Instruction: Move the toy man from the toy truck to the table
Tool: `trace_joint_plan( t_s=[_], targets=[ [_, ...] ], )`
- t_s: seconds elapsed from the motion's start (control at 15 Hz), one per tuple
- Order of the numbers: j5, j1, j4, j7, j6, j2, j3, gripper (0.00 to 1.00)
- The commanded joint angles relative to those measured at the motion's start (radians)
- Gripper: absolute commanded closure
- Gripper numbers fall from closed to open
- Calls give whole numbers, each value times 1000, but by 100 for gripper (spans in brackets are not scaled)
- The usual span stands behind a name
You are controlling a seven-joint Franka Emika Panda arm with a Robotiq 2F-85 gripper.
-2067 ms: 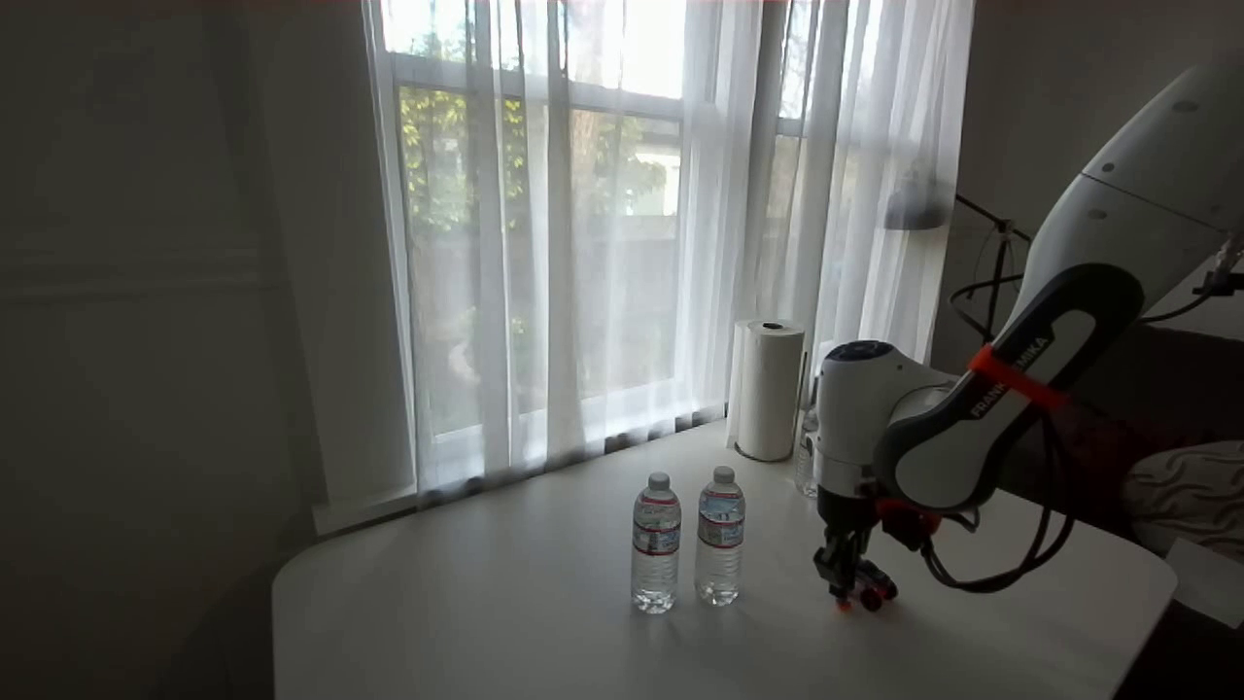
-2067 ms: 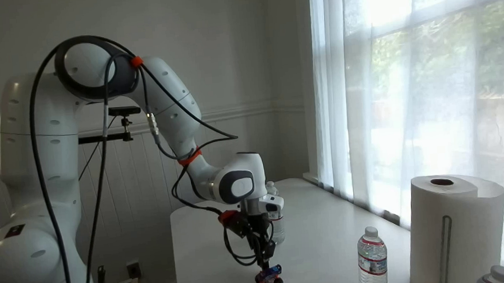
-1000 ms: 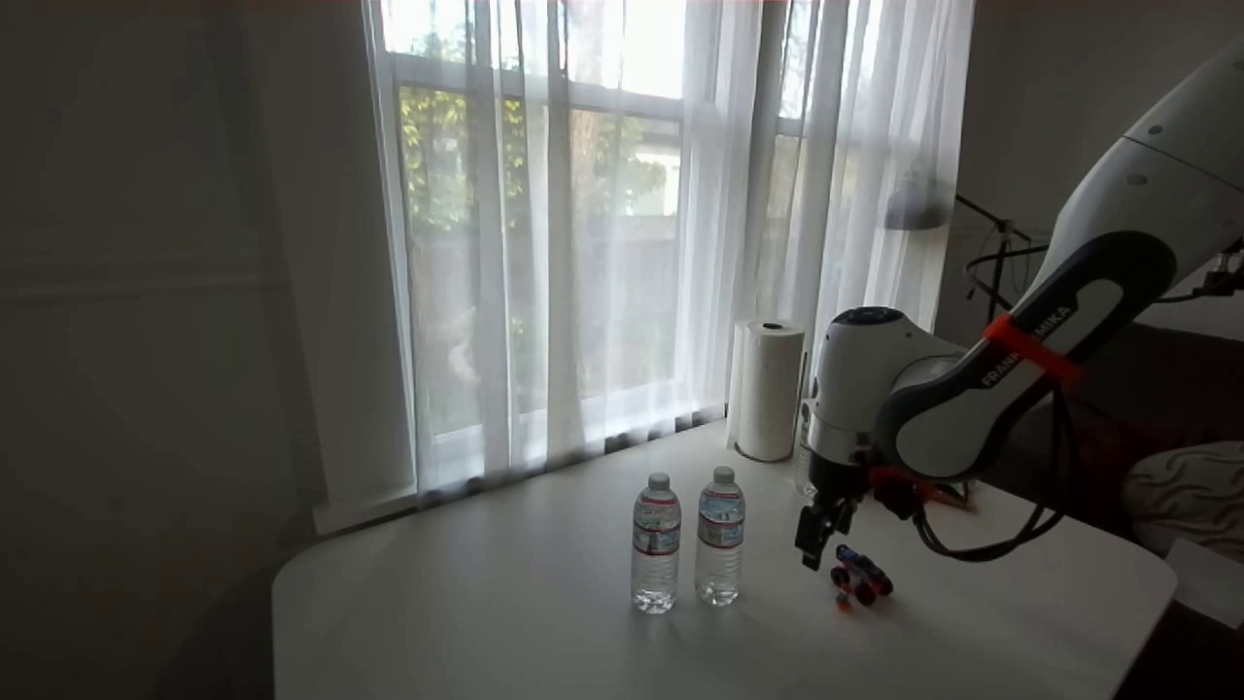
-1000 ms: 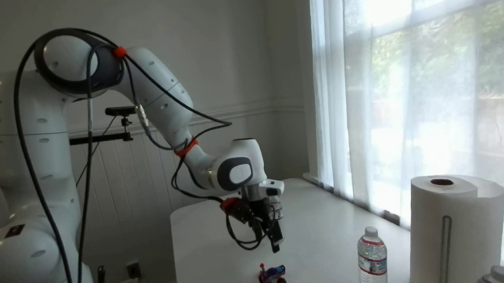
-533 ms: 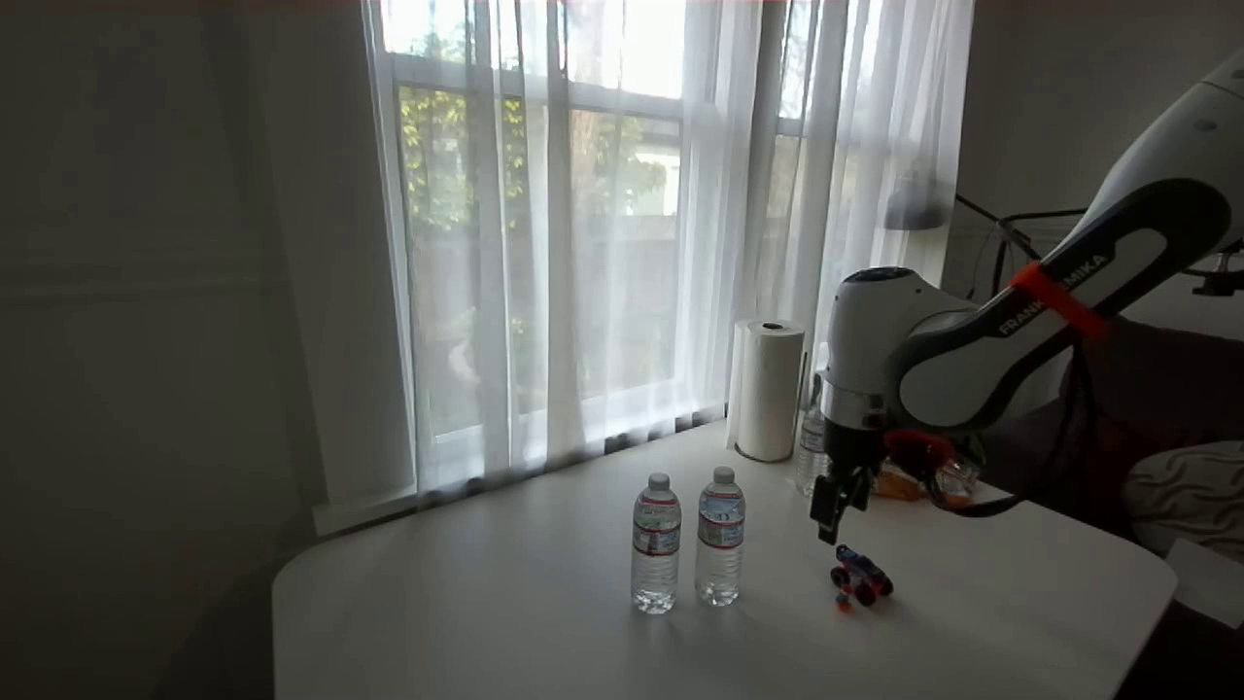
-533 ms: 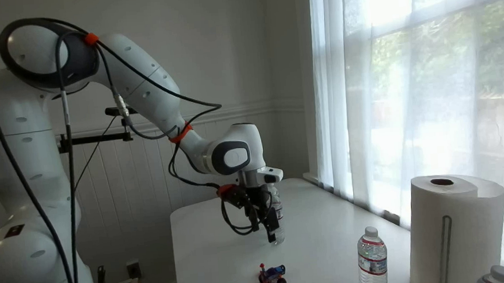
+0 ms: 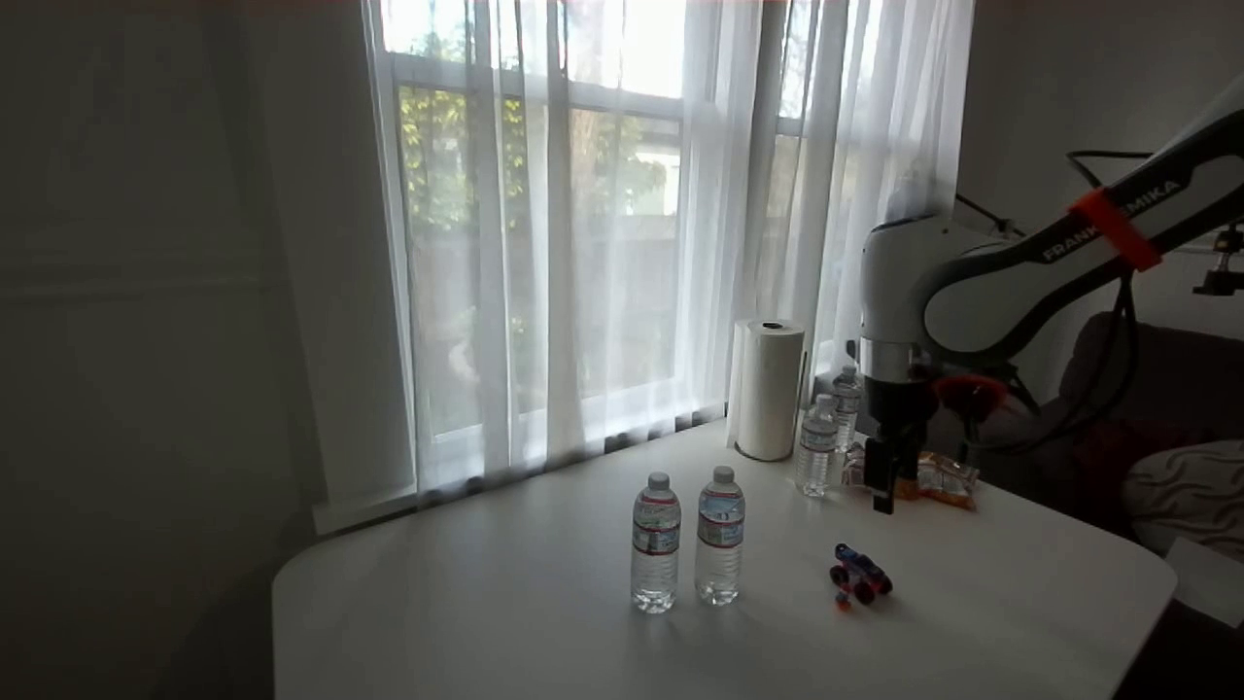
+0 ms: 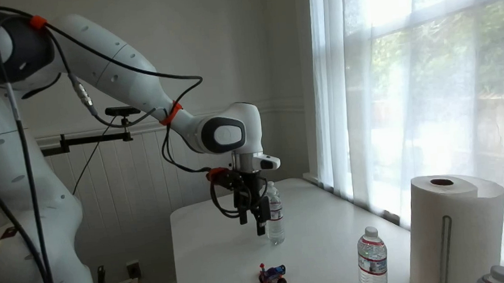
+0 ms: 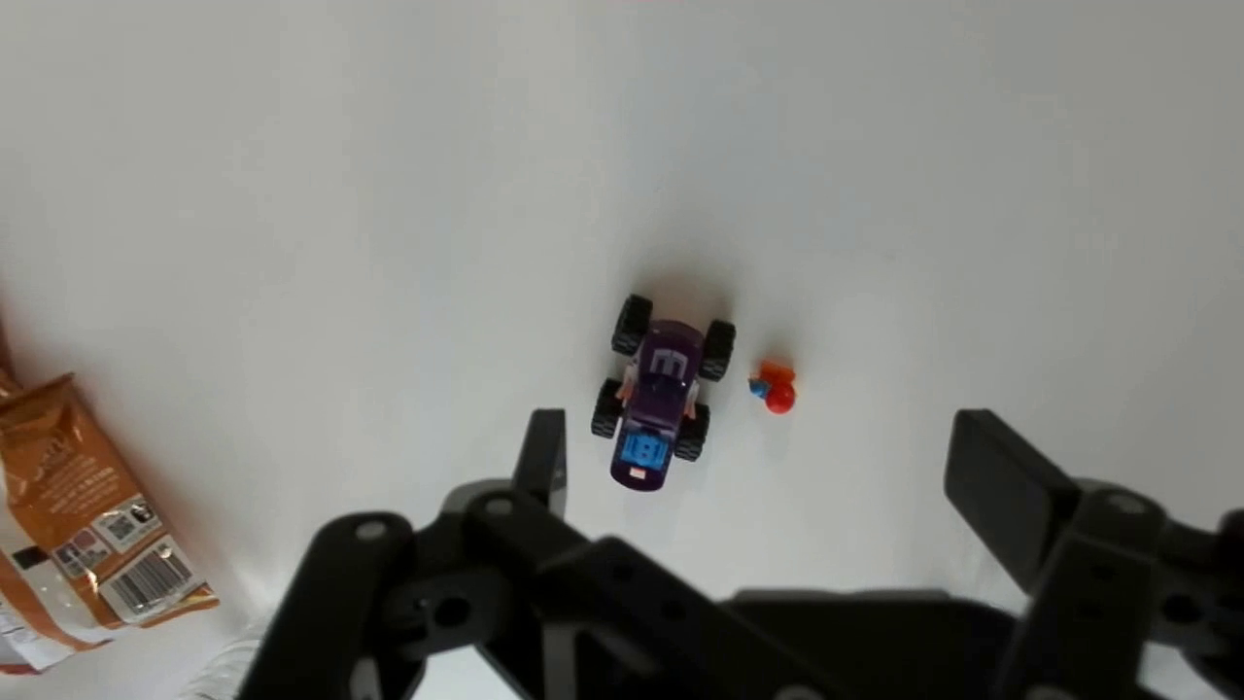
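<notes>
On the pale table [image 7: 486, 632] rests the toy truck [image 9: 671, 374], dark purple with black wheels and a blue seat in its bed. Close beside it, apart from its wheels, is the toy man [image 9: 776, 389], small with a red head, orange body and a bit of blue. Both appear in both exterior views, where the truck [image 8: 272, 274] and the man [image 7: 843, 602] stand next to each other. My gripper [image 9: 755, 437] hangs well above the table with its fingers [image 9: 1001, 486] wide apart and nothing between them. Neither toy is touched.
Two water bottles [image 7: 657, 544] stand on the table beside the truck in an exterior view. Farther back are more bottles [image 7: 816, 449], a paper towel roll [image 7: 768, 389] and orange packets [image 7: 945, 481]. An orange packet [image 9: 92, 525] lies at the wrist view's left edge.
My gripper has risen from down at the truck and drawn back toward the robot's base. The toy truck and toy man have stayed still over the last second.
</notes>
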State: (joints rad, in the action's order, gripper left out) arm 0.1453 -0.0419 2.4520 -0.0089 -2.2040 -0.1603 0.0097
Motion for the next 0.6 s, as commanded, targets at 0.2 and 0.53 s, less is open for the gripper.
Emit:
trace_joint_plan(
  t_s=[0.2, 0.53],
  targets=[
    [-1, 30, 3, -28, 63, -28, -6, 0],
    [-1, 31, 3, -29, 63, -24, -5, 0]
  ],
)
